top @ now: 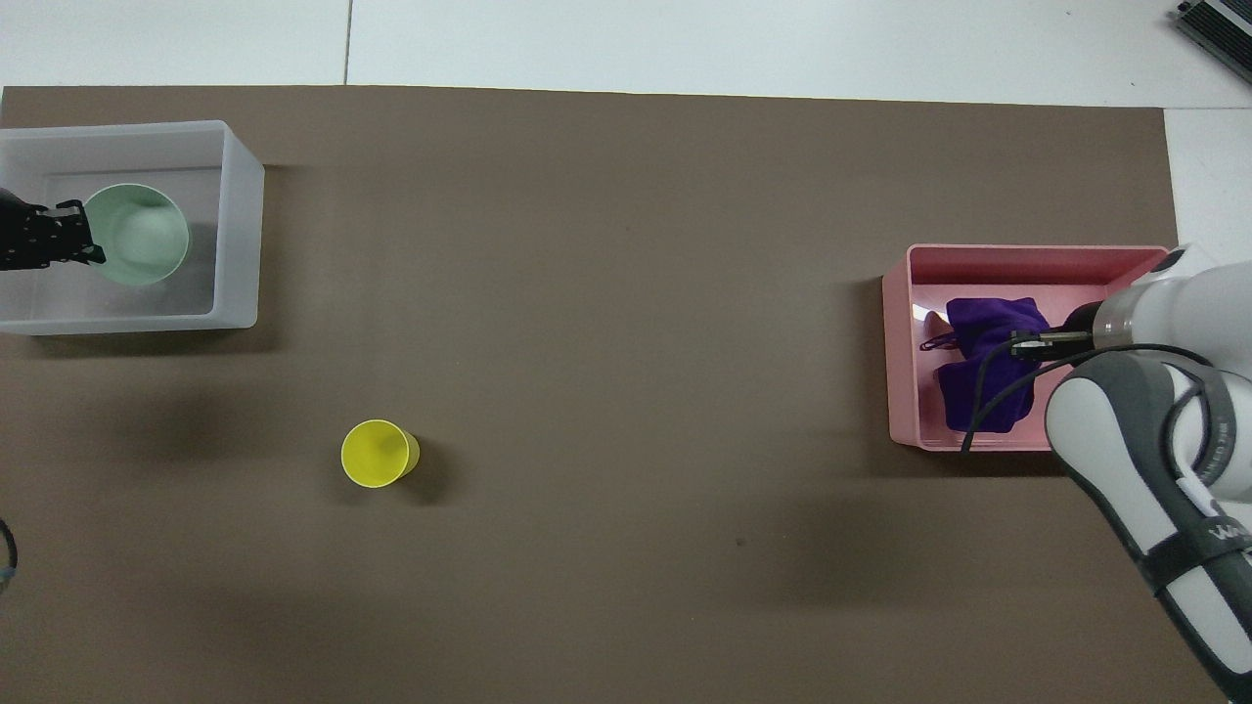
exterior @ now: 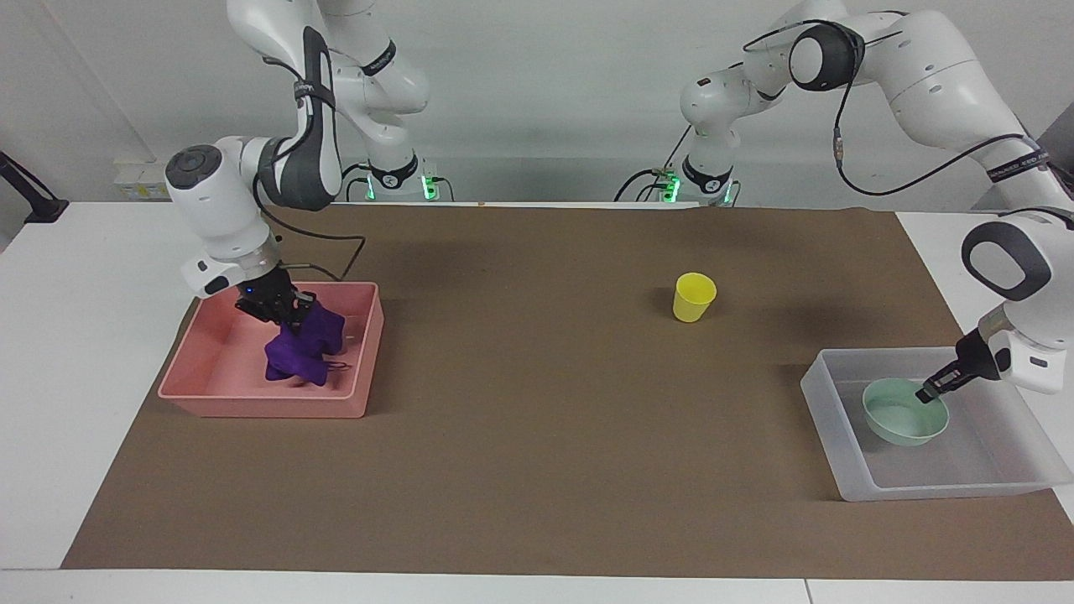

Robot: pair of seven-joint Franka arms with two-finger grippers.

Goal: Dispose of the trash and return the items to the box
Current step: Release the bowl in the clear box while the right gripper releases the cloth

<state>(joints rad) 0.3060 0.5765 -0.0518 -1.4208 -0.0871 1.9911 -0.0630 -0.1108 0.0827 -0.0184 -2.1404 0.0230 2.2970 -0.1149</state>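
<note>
You have 2 of 3 placed but unreleased: right claw [exterior: 289,312] gripping rag [exterior: 304,346] in pink bin [exterior: 201,387], left claw [exterior: 933,392] gripping bowl [exterior: 904,411] in box [exterior: 831,419]; cup [exterior: 693,297] remains mid-surface.
</note>
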